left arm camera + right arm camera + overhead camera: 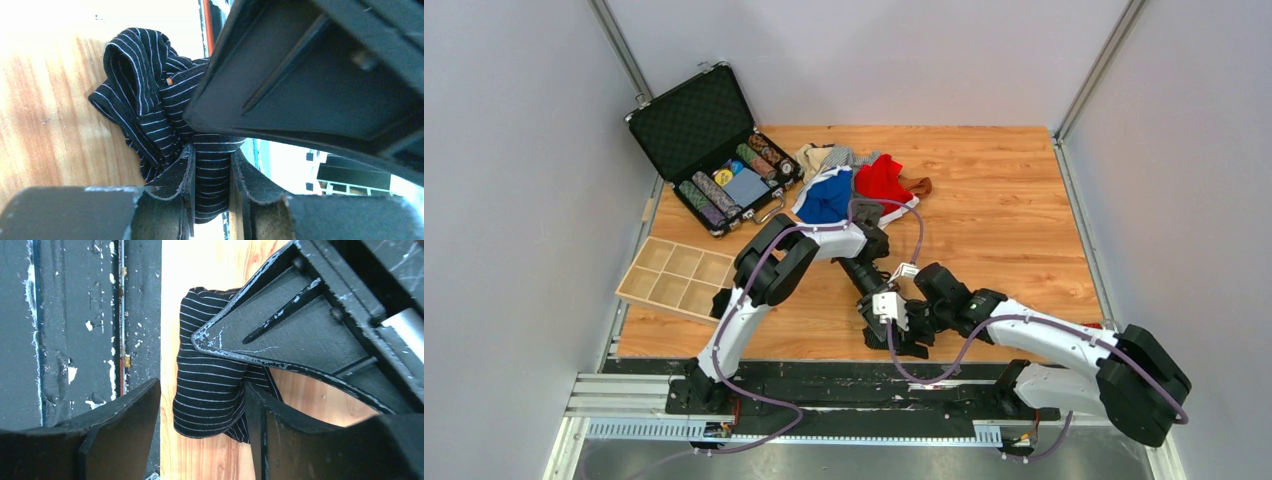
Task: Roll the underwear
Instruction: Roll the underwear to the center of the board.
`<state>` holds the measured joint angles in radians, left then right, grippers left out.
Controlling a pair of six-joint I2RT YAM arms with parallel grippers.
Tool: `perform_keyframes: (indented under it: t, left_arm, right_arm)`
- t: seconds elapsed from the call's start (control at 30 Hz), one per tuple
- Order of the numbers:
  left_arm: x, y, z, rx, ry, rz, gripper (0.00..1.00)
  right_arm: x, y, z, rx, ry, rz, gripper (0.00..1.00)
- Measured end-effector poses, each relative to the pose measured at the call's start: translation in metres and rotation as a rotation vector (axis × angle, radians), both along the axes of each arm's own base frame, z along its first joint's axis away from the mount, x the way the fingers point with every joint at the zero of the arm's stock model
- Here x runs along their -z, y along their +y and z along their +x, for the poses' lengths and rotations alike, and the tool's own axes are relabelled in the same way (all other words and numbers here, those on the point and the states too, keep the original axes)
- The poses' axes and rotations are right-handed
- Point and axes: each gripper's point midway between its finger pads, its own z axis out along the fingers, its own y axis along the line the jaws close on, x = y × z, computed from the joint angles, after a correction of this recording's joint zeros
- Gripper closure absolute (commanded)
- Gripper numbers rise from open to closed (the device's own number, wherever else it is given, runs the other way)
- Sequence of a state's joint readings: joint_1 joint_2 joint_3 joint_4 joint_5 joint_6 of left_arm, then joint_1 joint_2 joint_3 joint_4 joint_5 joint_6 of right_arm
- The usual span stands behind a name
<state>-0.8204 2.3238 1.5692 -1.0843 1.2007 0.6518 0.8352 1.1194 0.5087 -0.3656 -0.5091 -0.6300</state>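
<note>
Within the clamped left tool [211, 159] sits the striped underwear [145, 110].

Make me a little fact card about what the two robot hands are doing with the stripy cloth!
Held thing: black striped underwear, bunched up on the wooden table
Left gripper: shut on the underwear
Right gripper: open, the same garment partly between its fingers
Waiting pile: blue, red and pale garments at the table's far edge
Also there: open chip case and wooden tray, both on the left
</note>
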Motion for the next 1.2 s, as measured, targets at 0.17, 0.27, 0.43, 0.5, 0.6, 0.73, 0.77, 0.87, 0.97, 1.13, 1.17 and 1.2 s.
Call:
perform_keyframes:
  t: [0.17, 0.27, 0.43, 0.5, 0.6, 0.73, 0.77, 0.87, 0.97, 1.13, 1.17, 1.2]
  left_arm:
    - [0.0, 0.001, 0.005, -0.016, 0.004, 0.003, 0.72]
    - [0.001, 0.003, 0.007, -0.038, 0.016, 0.02, 0.58]
    - [-0.001, 0.013, 0.023, -0.17, 0.004, 0.105, 0.43]
    - [-0.006, 0.025, 0.049, -0.287, -0.111, 0.155, 0.42]
    - [-0.029, 0.047, 0.122, -0.536, -0.364, 0.196, 0.38]
    - [-0.11, 0.088, 0.223, -0.887, -0.787, 0.125, 0.34]
    - [-0.132, 0.094, 0.233, -0.933, -0.884, 0.086, 0.34]
    - [-0.186, 0.092, 0.22, -0.934, -1.163, -0.07, 0.33]
    - [-0.186, 0.067, 0.176, -0.774, -1.332, -0.205, 0.32]
    - [-0.095, 0.051, 0.094, -0.364, -1.432, -0.273, 0.34]
    - [-0.076, 0.054, 0.08, -0.288, -1.435, -0.274, 0.34]
    - [-0.06, 0.056, 0.067, -0.216, -1.432, -0.284, 0.34]
  right_arm:
    - [0.015, 0.001, 0.002, -0.015, 0.014, -0.032, 0.82]
    - [0.015, 0.003, 0.005, -0.022, 0.01, -0.03, 0.99]
    - [0.014, 0.006, 0.015, 0.0, 0.067, -0.016, 1.0]
    - [0.013, 0.01, 0.024, 0.025, 0.109, -0.005, 1.0]
    - [0.014, 0.009, 0.033, 0.074, 0.222, 0.005, 1.0]
    - [0.015, 0.006, 0.039, 0.132, 0.407, 0.03, 1.0]
    - [0.015, 0.005, 0.04, 0.142, 0.449, 0.033, 1.0]
    - [0.017, 0.005, 0.044, 0.172, 0.594, 0.027, 1.0]
    - [0.018, 0.004, 0.048, 0.203, 0.725, 0.02, 1.0]
    - [0.021, 0.001, 0.056, 0.276, 0.945, 0.006, 1.0]
    - [0.021, -0.001, 0.058, 0.291, 0.977, 0.005, 1.0]
    - [0.022, -0.002, 0.058, 0.309, 1.009, 0.005, 1.0]
